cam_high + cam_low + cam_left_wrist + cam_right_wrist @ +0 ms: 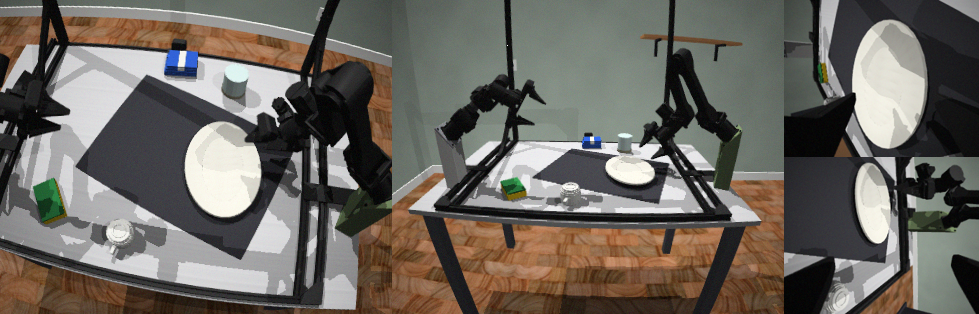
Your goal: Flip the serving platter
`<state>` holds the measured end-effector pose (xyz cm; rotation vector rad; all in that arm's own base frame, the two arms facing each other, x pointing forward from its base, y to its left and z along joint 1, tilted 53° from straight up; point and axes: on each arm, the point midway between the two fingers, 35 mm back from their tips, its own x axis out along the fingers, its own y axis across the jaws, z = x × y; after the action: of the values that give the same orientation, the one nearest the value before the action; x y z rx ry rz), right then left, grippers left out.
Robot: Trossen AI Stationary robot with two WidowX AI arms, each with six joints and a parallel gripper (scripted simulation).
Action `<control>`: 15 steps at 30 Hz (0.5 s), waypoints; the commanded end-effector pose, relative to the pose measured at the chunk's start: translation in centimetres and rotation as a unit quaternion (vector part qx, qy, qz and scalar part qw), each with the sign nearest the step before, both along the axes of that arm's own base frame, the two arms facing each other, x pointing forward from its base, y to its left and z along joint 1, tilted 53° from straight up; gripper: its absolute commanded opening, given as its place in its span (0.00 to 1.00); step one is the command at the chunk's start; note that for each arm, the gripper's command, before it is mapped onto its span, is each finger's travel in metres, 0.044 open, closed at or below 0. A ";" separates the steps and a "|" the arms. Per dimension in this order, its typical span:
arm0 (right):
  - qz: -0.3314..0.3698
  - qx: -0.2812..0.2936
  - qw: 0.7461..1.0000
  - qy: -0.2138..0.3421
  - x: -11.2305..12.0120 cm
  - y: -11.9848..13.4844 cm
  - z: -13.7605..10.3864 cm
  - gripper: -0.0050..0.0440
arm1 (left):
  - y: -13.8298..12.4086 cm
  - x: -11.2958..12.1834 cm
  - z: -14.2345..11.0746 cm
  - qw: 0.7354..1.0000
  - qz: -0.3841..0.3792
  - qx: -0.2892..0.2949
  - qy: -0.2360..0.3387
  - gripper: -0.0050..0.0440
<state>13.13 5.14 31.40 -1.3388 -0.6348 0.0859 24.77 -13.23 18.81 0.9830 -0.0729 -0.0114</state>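
The cream oval serving platter (222, 170) (630, 170) (889, 84) (872, 202) lies face up on the dark drying mat (135, 125) (562, 167) (841, 38) (819, 209), toward the mat's end near the left arm. My left gripper (255, 149) (647, 150) is open and empty, just above the platter's far edge on the rail side; I see no clear contact. One finger overlaps the platter's edge in the left wrist view; the other is lost in dark shadow. My right gripper (65, 120) (539, 113) (894, 261) is open and empty, high up at the other end of the table, far from the platter.
A green-yellow sponge (48, 200) (513, 187) and a clear ribbed mug (120, 232) (570, 192) (838, 297) stand on the near side. A blue box (181, 64) (591, 143) and a pale cylinder (235, 82) (625, 142) stand at the back. Black rails (303, 240) run beside the mat.
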 end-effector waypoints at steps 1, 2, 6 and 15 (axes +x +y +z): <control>-0.001 -0.002 1.000 0.005 0.0 0.0 -0.4 1.00 | 0.2 -0.1 0.0 1.000 0.004 0.004 -0.002 1.00; -0.001 -0.002 1.000 0.005 0.0 0.0 -0.4 1.00 | 0.2 -0.1 0.0 1.000 0.004 0.005 -0.002 1.00; -0.002 -0.003 1.000 0.007 0.0 0.0 -0.5 1.00 | 0.2 -0.1 0.0 1.000 0.004 0.008 -0.002 1.00; -0.004 -0.004 1.000 0.009 0.0 0.0 -0.7 1.00 | 0.3 -0.2 -0.1 1.000 0.005 0.013 -0.003 1.00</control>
<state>13.17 5.14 30.94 -1.3457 -0.6220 0.0875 24.65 -13.07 18.70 1.0038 -0.0723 -0.0058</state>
